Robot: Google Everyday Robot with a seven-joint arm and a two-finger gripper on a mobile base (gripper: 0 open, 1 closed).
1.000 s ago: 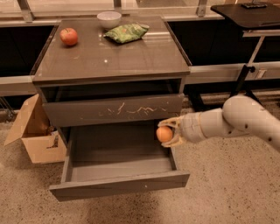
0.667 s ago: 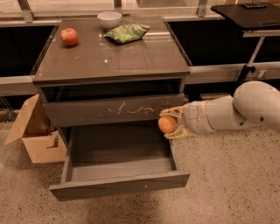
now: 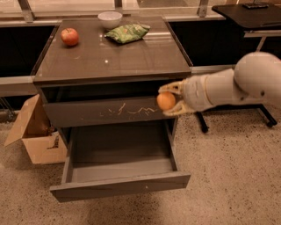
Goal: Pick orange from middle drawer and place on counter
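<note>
My gripper (image 3: 169, 100) is shut on the orange (image 3: 166, 101), a small round orange fruit, and holds it in the air in front of the scratched drawer front (image 3: 109, 110), at its right end, just below the counter's edge. The middle drawer (image 3: 118, 186) is pulled open below, its grey interior bare. The counter (image 3: 114, 57) is the glossy grey-brown cabinet top above and left of the gripper. My white arm (image 3: 232, 85) reaches in from the right.
On the counter stand a red apple (image 3: 70, 36) at the back left, a white bowl (image 3: 109, 19) and a green snack bag (image 3: 127, 32) at the back. A cardboard box (image 3: 37, 132) sits on the floor at the left. A black desk (image 3: 246, 13) stands at the right.
My gripper has risen with the orange from beside the open drawer's right wall up to the scratched drawer front, near the counter's edge.
</note>
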